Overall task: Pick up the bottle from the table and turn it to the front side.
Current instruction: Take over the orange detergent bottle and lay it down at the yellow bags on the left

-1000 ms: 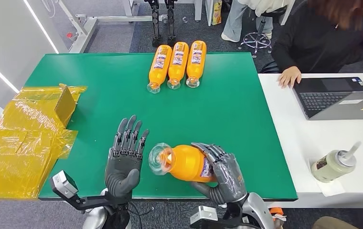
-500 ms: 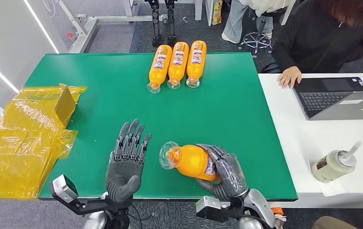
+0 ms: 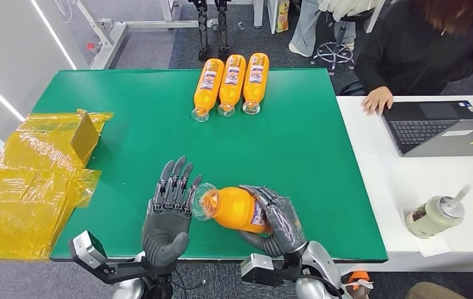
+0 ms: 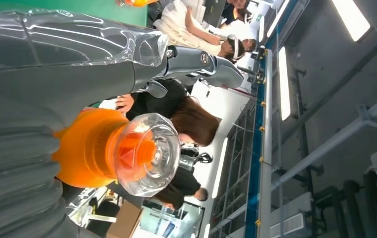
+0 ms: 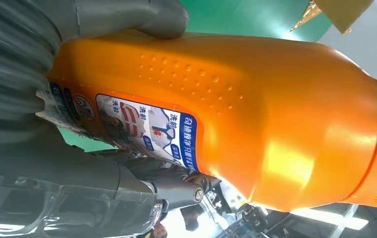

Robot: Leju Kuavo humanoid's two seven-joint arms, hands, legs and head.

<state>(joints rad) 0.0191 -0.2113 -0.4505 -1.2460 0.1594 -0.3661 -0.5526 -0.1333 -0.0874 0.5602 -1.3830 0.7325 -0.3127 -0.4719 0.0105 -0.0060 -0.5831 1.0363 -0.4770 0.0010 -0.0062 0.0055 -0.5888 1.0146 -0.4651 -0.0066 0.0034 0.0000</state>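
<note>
Right hand point(image 3: 277, 221): fingers clamped round the body of the orange bottle point(image 3: 231, 208), held on its side above the near edge of the green surface point(image 3: 128, 124), clear cap toward the left hand.
Left hand point(image 3: 168, 215): holding nothing, fingers point(image 3: 175, 180) straight and apart, just beside the cap.
Beyond the fingers: open green, then three bottles point(image 3: 231, 84) in a row at the far edge.
Left of the fingers: yellow wrapping point(image 3: 32, 180) over the surface's edge.

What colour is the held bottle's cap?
Clear plastic cap over an orange inner closure; clearest in the left wrist view.

Bottle point(image 5: 236, 114) label — partly hidden, perhaps.
</note>
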